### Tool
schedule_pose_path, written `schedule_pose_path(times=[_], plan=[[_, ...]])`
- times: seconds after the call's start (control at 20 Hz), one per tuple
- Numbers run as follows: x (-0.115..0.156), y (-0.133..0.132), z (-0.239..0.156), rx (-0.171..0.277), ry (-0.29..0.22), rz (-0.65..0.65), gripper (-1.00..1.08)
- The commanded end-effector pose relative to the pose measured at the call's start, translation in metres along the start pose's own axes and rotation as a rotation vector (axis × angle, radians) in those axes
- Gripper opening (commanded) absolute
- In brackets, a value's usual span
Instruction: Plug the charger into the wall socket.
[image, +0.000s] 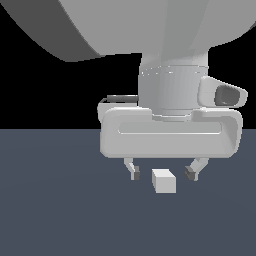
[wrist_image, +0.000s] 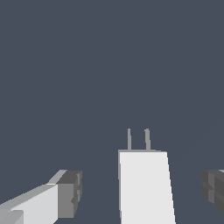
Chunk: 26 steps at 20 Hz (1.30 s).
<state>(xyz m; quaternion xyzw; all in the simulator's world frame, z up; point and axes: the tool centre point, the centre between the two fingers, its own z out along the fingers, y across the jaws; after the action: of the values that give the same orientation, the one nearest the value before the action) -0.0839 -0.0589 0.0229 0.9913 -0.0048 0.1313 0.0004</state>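
White and blocky, the charger (image: 164, 180) sits on the dark slate floor (image: 50, 215), and in my wrist view its two thin prongs (wrist_image: 138, 139) stick out from one face. My gripper (image: 163, 172) hangs over it spread wide, a fingertip (wrist_image: 70, 194) to each side, neither touching.

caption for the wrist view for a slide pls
Open claw straddling the charger, its two prongs pointing away over the dark floor.
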Motion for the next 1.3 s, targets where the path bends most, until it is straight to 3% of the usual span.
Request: schedule_pose_path(times=[0.0,0.2,0.25,0.85,1.25], plan=[[-0.002,0.0,0.007,0.0,0.001,0.0,1.0],[-0.002,0.0,0.011,0.0,0.001,0.0,1.0],[-0.002,0.0,0.011,0.0,0.001,0.0,-1.0],[-0.002,0.0,0.01,0.0,0.001,-0.001,-1.0],[0.017,-0.006,-0.007,0.004,0.001,-0.015,-1.0]])
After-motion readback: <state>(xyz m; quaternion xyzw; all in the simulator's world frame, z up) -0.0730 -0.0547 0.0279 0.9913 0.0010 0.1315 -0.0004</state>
